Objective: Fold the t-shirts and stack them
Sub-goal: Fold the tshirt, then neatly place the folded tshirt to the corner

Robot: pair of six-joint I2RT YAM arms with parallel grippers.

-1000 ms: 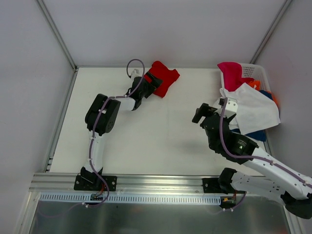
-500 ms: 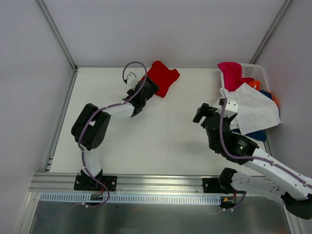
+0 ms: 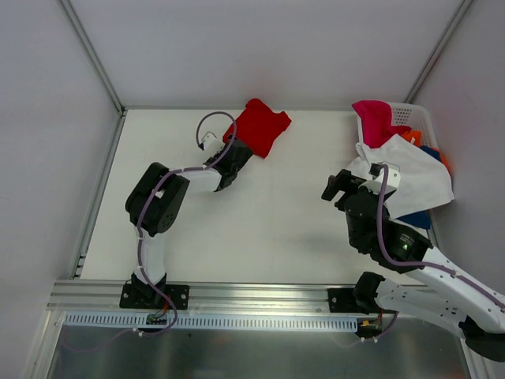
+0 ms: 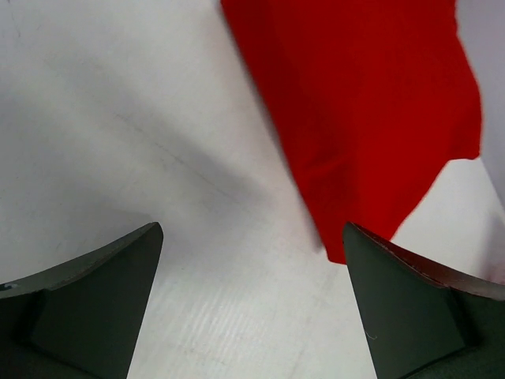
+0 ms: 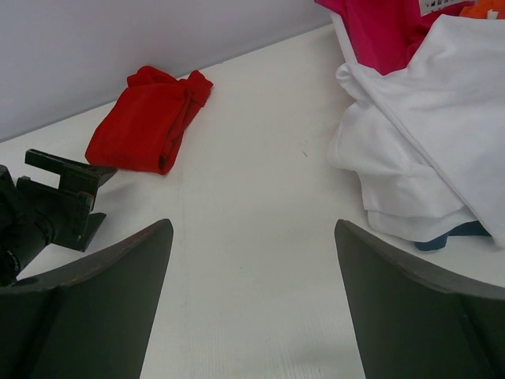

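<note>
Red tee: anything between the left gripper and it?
Nothing visible. The left gripper is open, right at the near edge of the red tee. In the left wrist view only bare table lies between the fingers and the cloth. The basket sits well off to the right.

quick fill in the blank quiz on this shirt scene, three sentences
1. The lone t-shirt lying near the left gripper is ____.
2. The white t-shirt spills out of the perforated plastic ____.
3. The left gripper and the right gripper both have their jaws ____, holding nothing.

Missing words: red; basket; open
</note>
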